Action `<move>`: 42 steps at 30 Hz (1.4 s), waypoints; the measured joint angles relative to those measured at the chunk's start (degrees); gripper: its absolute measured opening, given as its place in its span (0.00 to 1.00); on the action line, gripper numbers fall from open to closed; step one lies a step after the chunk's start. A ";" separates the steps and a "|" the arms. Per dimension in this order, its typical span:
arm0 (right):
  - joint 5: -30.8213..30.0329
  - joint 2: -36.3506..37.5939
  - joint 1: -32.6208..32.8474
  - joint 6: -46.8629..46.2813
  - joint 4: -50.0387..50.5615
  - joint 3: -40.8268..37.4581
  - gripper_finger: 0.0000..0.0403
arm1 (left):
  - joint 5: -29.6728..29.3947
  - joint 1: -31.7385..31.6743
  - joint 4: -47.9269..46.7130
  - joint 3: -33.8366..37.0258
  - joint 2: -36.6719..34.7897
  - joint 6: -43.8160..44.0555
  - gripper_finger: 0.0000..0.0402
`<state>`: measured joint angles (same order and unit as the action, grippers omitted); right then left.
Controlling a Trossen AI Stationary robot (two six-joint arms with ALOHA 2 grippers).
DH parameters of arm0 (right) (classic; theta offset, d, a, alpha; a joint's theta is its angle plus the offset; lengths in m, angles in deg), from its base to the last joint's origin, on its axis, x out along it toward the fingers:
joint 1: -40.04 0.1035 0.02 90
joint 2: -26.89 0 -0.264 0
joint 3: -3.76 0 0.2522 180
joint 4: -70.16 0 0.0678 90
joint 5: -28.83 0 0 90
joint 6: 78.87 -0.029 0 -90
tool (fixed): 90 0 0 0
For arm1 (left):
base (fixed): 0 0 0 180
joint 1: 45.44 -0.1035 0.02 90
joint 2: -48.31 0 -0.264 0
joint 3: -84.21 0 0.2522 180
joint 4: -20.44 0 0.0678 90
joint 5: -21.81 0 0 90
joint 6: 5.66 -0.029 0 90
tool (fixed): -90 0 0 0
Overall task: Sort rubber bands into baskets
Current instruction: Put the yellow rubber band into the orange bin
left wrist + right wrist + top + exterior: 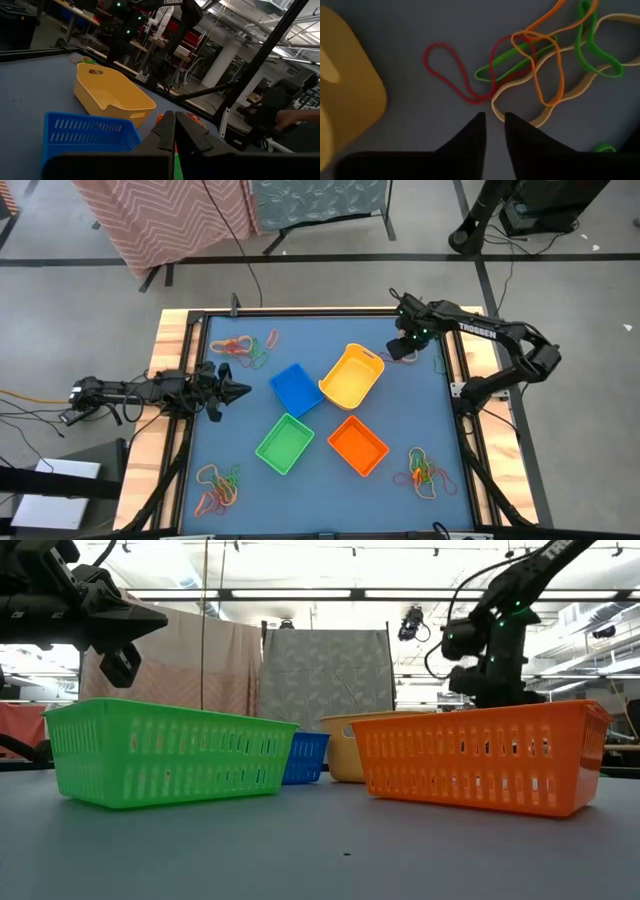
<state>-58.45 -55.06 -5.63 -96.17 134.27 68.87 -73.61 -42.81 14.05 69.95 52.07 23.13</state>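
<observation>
Four baskets (320, 412) sit mid-surface. Right gripper (493, 124) hangs low over a rubber band tangle (540, 65) just beside yellow basket (352, 375), jaws slightly apart, pinching nothing. Left gripper (238, 390) waits at left edge, jaws pressed together.

place: robotics lab | evidence: ceiling strip lights (300, 593); fabric screens (325, 675); floor cables (30, 405); workbenches (80, 12)

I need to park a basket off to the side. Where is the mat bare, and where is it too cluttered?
Bare mat: the front strip between the front-left rubber band pile and the front-right pile, ahead of the green basket and orange basket. Crowded: the middle, where the blue basket and yellow basket also sit, and the back-right corner under the right gripper.
</observation>
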 joint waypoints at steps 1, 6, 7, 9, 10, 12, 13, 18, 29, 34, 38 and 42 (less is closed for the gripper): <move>-0.45 -0.72 0.21 1.05 0.23 0.00 0.27 | -0.01 0.00 -0.02 0.00 0.00 0.00 0.04; -5.72 -4.28 0.32 3.73 1.25 -0.02 0.43 | -0.01 0.01 0.00 -0.01 0.00 0.00 0.04; -6.03 -4.93 0.32 4.31 1.24 -0.02 0.45 | 0.01 -0.02 0.00 0.01 0.00 -0.02 0.04; -5.94 -6.23 0.37 5.89 1.07 -0.02 0.47 | 0.00 0.00 0.00 -0.01 0.00 -0.02 0.04; -5.83 -6.88 0.39 6.78 1.07 -0.02 0.48 | 0.00 0.01 0.00 -0.02 0.00 -0.02 0.04; -5.73 -8.08 0.40 8.40 1.02 -0.02 0.48 | 0.01 0.01 -0.01 0.01 0.00 -0.02 0.04; -5.68 -8.75 0.39 9.13 0.95 -0.02 0.47 | 0.00 0.00 -0.01 -0.02 0.00 -0.01 0.04; -5.61 -11.61 0.37 13.17 0.92 -0.02 0.45 | 0.00 0.01 0.00 -0.02 0.00 0.00 0.04; -5.31 -15.76 1.15 16.67 0.54 0.24 0.38 | 0.00 0.00 -0.02 0.00 0.00 -0.01 0.04; -1.30 -14.37 1.26 17.52 2.03 0.05 0.08 | 0.01 -0.01 0.00 0.01 0.00 0.00 0.04; 4.75 -8.90 1.35 17.95 7.27 -0.09 0.04 | 0.01 0.00 -0.01 0.00 0.00 -0.01 0.04; 10.39 -1.60 1.04 17.79 12.48 -0.12 0.02 | -0.01 0.01 -0.02 -0.01 0.00 -0.01 0.04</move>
<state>-48.06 -56.66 -4.59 -78.38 146.76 68.75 -73.61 -42.81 14.04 69.94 52.08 23.12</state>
